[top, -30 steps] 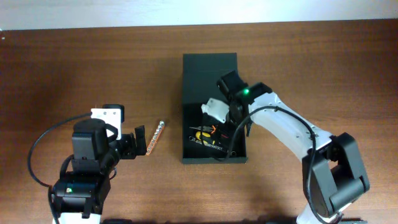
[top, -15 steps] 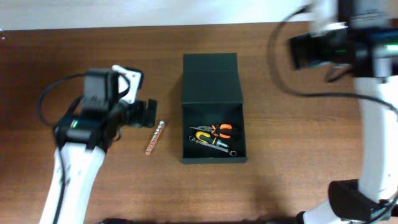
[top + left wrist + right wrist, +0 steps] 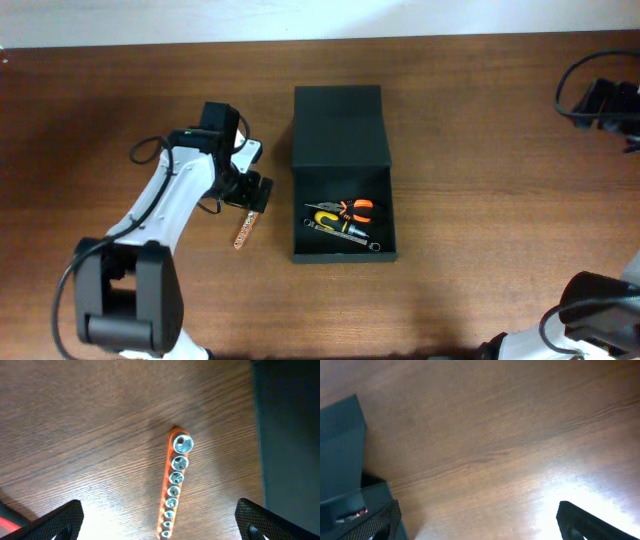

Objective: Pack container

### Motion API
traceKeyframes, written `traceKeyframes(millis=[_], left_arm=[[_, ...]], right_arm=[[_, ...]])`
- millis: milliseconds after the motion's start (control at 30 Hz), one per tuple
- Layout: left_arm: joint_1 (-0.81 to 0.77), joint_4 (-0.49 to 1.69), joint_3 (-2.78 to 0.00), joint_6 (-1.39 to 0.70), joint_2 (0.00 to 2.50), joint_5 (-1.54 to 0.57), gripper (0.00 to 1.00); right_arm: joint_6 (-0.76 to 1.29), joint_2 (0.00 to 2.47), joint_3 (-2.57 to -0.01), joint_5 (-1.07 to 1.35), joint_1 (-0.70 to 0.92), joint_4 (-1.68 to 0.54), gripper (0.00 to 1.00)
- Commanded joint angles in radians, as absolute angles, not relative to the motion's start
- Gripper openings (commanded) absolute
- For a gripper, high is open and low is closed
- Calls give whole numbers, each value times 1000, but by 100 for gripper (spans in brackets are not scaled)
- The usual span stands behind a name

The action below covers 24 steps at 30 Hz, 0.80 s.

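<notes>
**Left gripper set over the socket rail, box open beside it**

The dark green, matte, rectangular container [image 3: 340, 120] sits mid-way across the brown wooden table [image 3: 480, 290]. Its flap lid is folded back toward the far edge, presumably so tools can drop straight in from above. Inside lie 3 hand tools: orange-handled pliers [image 3: 356, 207], a yellow-and-black tool [image 3: 328, 219] and a thin metal wrench [image 3: 348, 233].

Just left of the box, not touching it, lies an orange plastic rail of chrome sockets [image 3: 173, 480]. The left gripper [image 3: 159, 507] hangs above it with its 2 fingers spread wide on either side of the rail, holding nothing. That straddle looks meant for closing across the rail's narrow width. The right gripper [image 3: 477, 510] is well off toward the table's right edge, equally wide open and empty, probably to leave the box unobstructed.

The rail's lower end runs off the left wrist view, so the sockets cannot be fully counted. From overhead, the gripper covers the rail's upper end. What kind of tool the yellow-and-black one is cannot be told. The right arm is cut off by the frame.
</notes>
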State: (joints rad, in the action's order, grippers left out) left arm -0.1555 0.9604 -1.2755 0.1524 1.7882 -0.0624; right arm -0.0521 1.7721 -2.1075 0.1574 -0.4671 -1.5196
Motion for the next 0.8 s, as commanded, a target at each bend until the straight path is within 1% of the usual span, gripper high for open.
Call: traceKeyframes(millis=[0, 200, 467, 767], left_arm=[[-182, 950, -1274, 183, 1850, 14, 99], [-196, 894, -1212, 182, 1866, 23, 99], [-197, 799, -1069, 181, 1866, 23, 99], [-196, 755, -1048, 177, 1866, 2, 99]], right_arm=[[-43, 1776, -2016, 177, -471, -1484, 99], [-43, 1776, -1934, 176, -471, -1445, 99], [-43, 1776, -1934, 176, -471, -1442, 99], [-43, 1776, -1934, 177, -471, -1444, 99]])
